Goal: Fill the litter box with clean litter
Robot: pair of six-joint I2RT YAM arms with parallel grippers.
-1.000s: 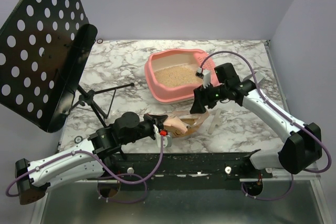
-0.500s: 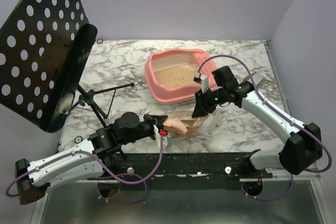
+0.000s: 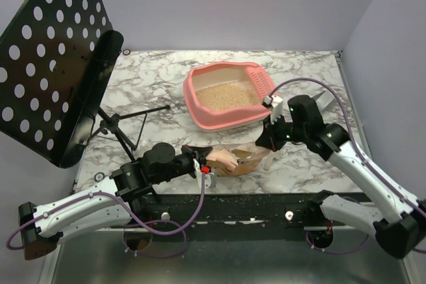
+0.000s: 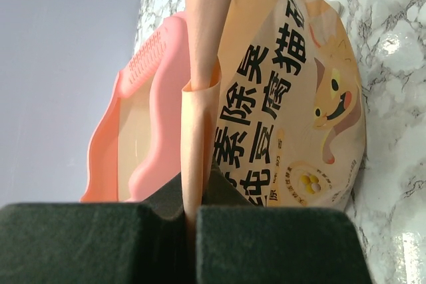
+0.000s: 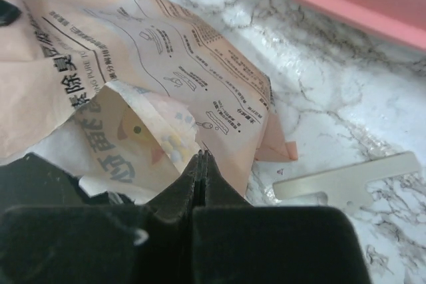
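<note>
— Why was the left pincer clamped on the paper bag's edge?
— To steady it for tipping, I'd judge. The right pincer was closed at the bag's other end. I couldn't tell whether it had caught paper.
— And the litter box?
— Just beyond both pincers on the surface, with clean litter covering its floor.

litter box: smooth pink plastic, slight sheen; clean litter: matt, coarse grains; bag: creased matt paper; table: glossy marble-pattern top; perforated panel: matt black
</note>
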